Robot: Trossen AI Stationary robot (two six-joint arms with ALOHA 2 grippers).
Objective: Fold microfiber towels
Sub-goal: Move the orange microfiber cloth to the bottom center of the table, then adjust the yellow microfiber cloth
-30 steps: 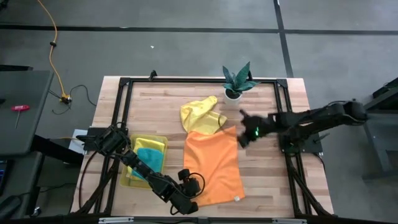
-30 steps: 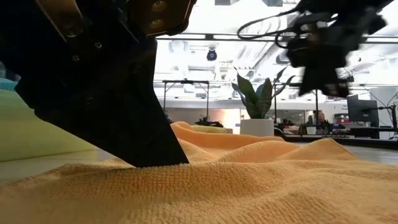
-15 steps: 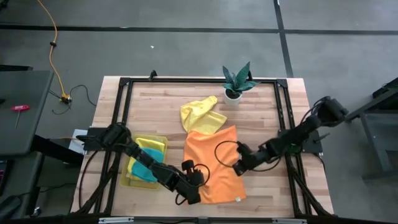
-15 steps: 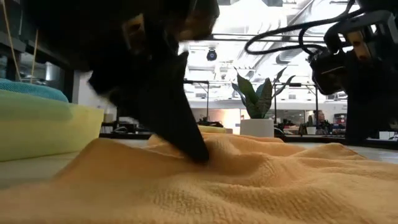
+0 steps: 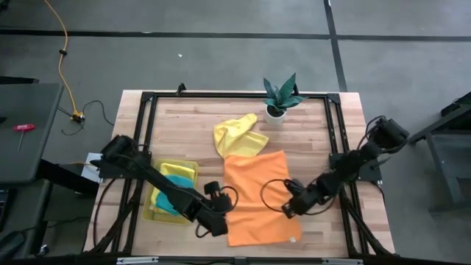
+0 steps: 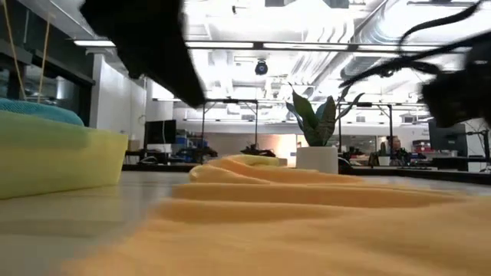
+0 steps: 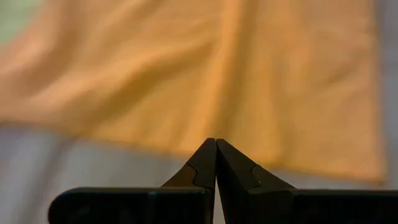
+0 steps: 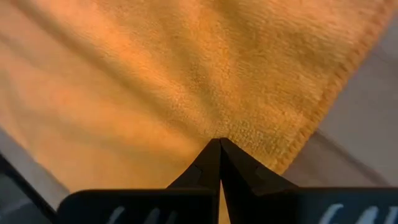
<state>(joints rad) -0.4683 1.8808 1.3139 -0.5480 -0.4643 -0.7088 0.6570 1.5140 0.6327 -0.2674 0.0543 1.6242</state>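
High view: orange towel [image 5: 259, 197] lies flat mid-table, unfolded, long axis running from the plant [image 5: 280, 96] toward the near edge. Yellow towel [image 5: 237, 135] sits crumpled just plantward (teal one's in the tray [image 5: 156, 210]). I've got left gripper [image 5: 213, 227] and right gripper [image 5: 288, 211] pinched closed at opposite sides, holding nothing.

The orange towel [image 5: 259, 197] lay spread nearly flat at the table's middle. A yellow towel [image 5: 237, 134] sat crumpled touching its far edge. Teal [image 5: 174, 186] and yellow [image 5: 163, 171] towels lay stacked left.
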